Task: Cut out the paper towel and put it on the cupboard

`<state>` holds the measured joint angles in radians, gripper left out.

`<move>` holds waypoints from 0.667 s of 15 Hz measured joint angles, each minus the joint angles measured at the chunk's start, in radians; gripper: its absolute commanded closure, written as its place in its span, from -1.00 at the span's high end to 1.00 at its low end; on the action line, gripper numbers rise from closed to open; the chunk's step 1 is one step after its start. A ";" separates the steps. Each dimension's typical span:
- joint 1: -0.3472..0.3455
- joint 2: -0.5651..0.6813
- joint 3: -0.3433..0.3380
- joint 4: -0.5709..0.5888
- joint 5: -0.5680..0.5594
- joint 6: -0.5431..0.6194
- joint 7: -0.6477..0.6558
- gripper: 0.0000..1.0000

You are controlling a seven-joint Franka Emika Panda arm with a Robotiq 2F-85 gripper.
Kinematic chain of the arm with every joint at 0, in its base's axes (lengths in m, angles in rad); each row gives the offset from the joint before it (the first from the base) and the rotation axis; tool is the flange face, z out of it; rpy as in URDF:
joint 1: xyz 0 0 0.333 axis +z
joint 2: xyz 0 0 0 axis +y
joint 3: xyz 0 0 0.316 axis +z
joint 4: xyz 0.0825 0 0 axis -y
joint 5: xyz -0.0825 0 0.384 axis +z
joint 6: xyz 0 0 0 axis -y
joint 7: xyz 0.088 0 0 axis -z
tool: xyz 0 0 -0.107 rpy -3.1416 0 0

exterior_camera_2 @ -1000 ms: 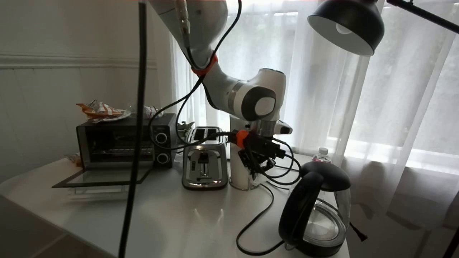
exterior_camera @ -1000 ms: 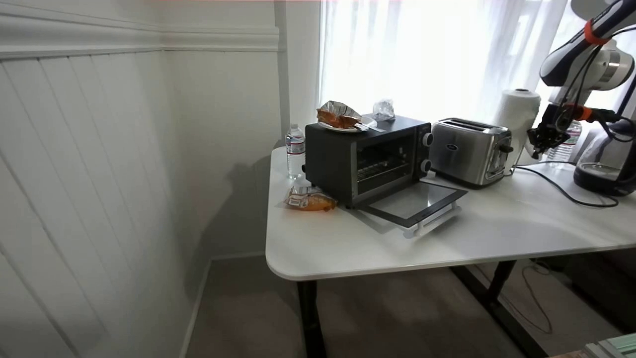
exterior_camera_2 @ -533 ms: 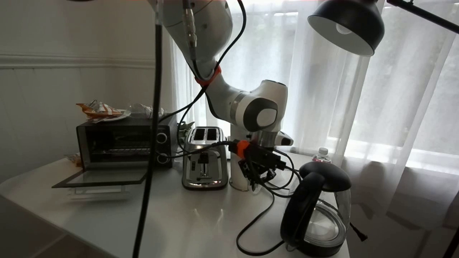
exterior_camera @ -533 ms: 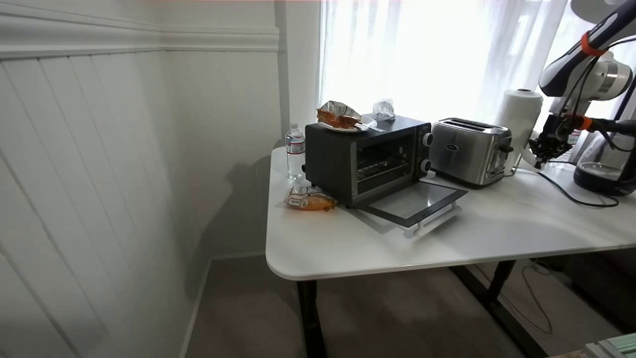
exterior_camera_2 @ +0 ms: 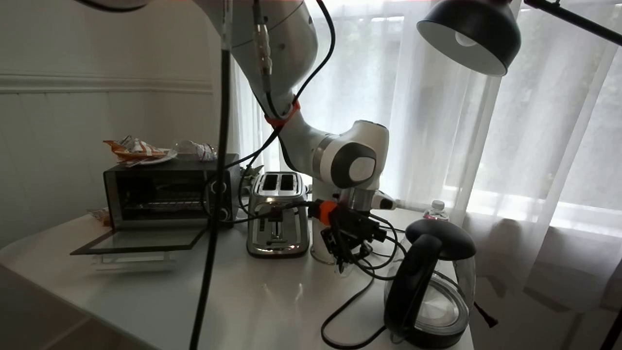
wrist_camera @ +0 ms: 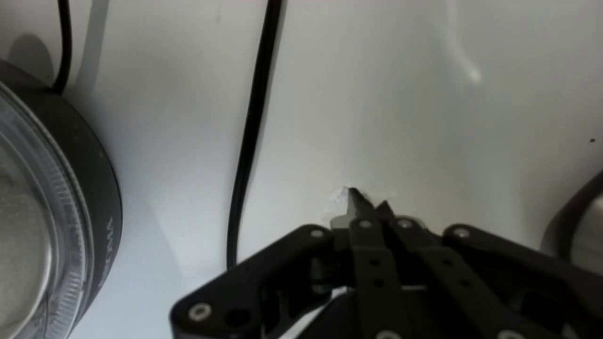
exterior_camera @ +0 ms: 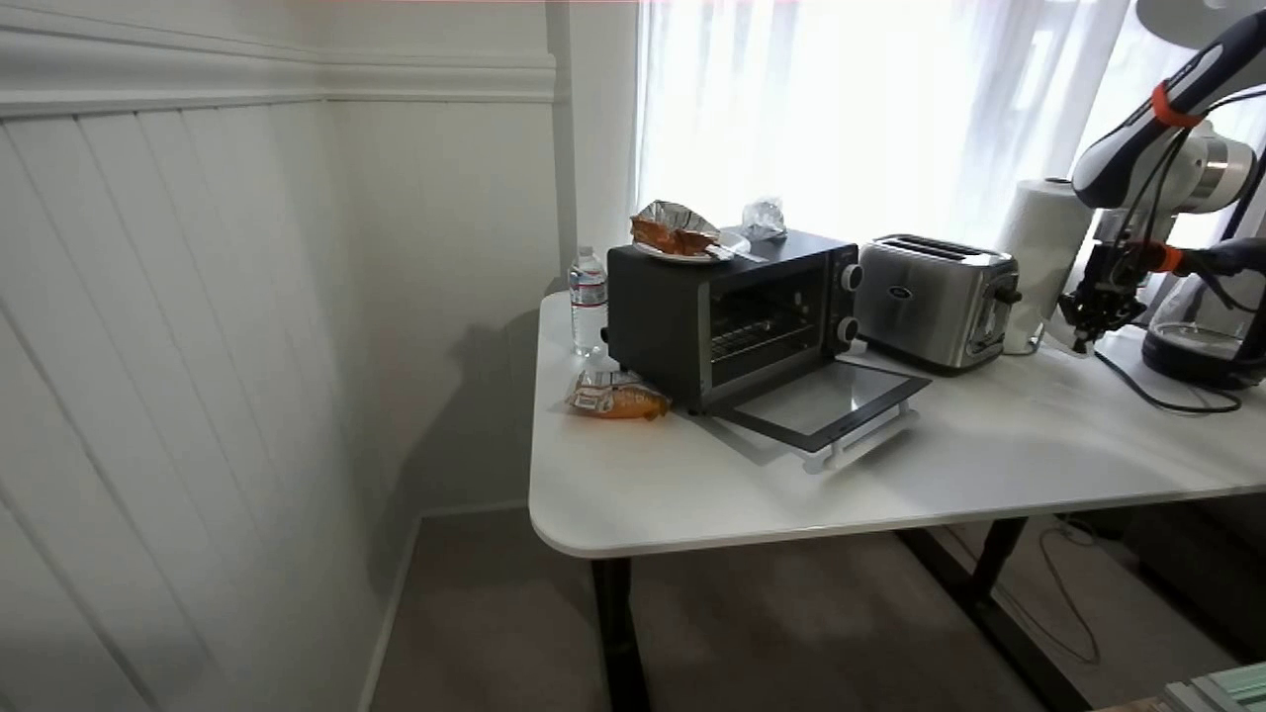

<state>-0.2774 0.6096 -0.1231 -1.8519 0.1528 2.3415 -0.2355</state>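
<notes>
because the arm (exterior_camera_2: 357, 165) crosses in front of it in an exterior view, the paper towel (exterior_camera_2: 319, 238) shows there only as a pale strip and part of its base rim; the rest is hidden. in an exterior view the arm overlaps just the edge of the roll's top, and the roll (exterior_camera: 1039, 252) is on the white tabletop (exterior_camera: 752, 499), just beside the toaster (exterior_camera: 920, 297), tilted toward the arm.

the gripper (wrist_camera: 370, 203) has its fingers drawn together, and they hold the loose sheet (exterior_camera: 1058, 333), which stretches from the roll to their tips. how much paper lies between them cannot be told, and whether the sheet touches the tabletop is unclear too. in the wrist view it can hardly be told from the white surface.

the kettle (wrist_camera: 101, 188) is cut off by the left edge of the wrist view, a black cable (wrist_camera: 249, 132) runs down behind the gripper, and a dark curved edge (wrist_camera: 565, 230) at the right is too cropped to name. the bottle (exterior_camera_2: 436, 214) is mostly hidden behind the kettle.

compared with a second ago, the gripper sits lower, the sheet has come down with it, and the roll leans further. the hanging cable (exterior_camera_2: 213, 233) has swung across to the knobs of the oven (exterior_camera: 658, 316). the toaster and oven have stayed put.
</notes>
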 measured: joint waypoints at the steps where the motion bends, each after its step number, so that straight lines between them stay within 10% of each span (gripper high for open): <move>1: 0.000 0.003 0.000 -0.001 -0.005 -0.004 0.000 -1.00; 10: 0.005 0.011 0.002 0.007 -0.038 -0.027 0.000 -1.00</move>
<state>-0.2719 0.6201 -0.1209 -1.8451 0.1143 2.3142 -0.2352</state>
